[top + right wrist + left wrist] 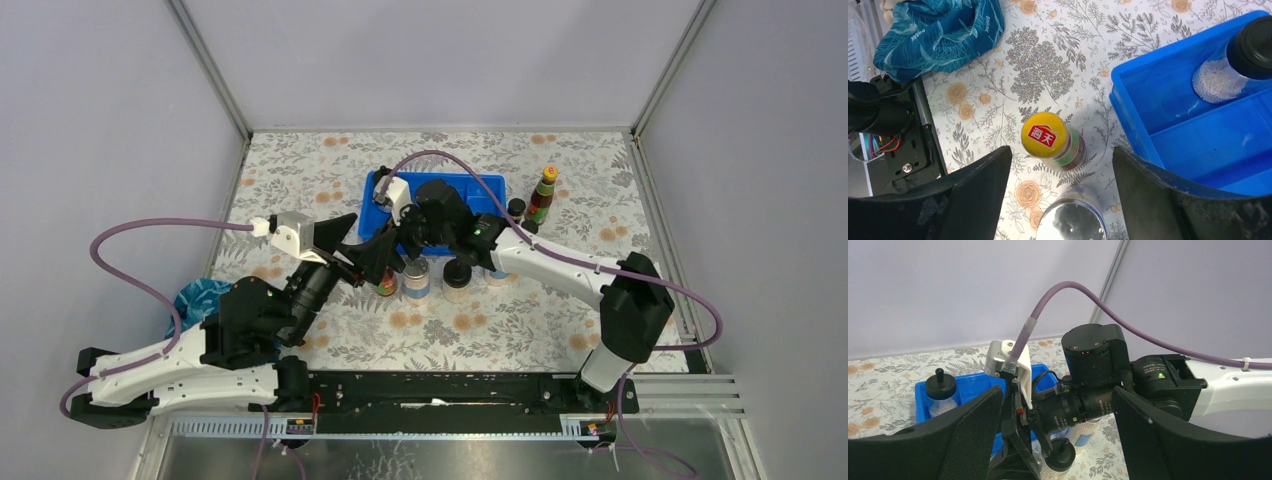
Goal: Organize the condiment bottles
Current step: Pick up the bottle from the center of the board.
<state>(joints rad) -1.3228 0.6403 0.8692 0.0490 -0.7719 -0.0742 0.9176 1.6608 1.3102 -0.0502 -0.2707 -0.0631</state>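
Listing the worktop (pixel 300 170), floral-patterned, and what stands on it.

- Blue tray (pixel 480 190): far centre, partly hidden by the right arm. One black-domed tray bottle (pixel 1233 65) with white grains inside stands in a left compartment.
- Front row, just in front of the tray, upright, left to right: near yellow-capped bottle (pixel 1053 140) with a red label, silver-lidded jar (pixel 416 282), black-domed row bottle (pixel 457 278). A further item to their right is mostly hidden by the arm; cannot tell which.
- Right of the tray: far yellow-capped bottle (pixel 545 192), upright, with two tiny black-capped bottles (pixel 516 207) just beside it on its left.
- Teal cloth bag (pixel 200 297): left edge, well apart from the bottles.
- Right gripper (pixel 1061 150): jaws spread wide, holding nothing; it hangs over the near yellow-capped bottle, whose cap shows between the fingers without touching them.
- Left gripper (pixel 1057 390): jaws apart, holding nothing, pointed at the right arm's wrist, close to the left end of the front row.
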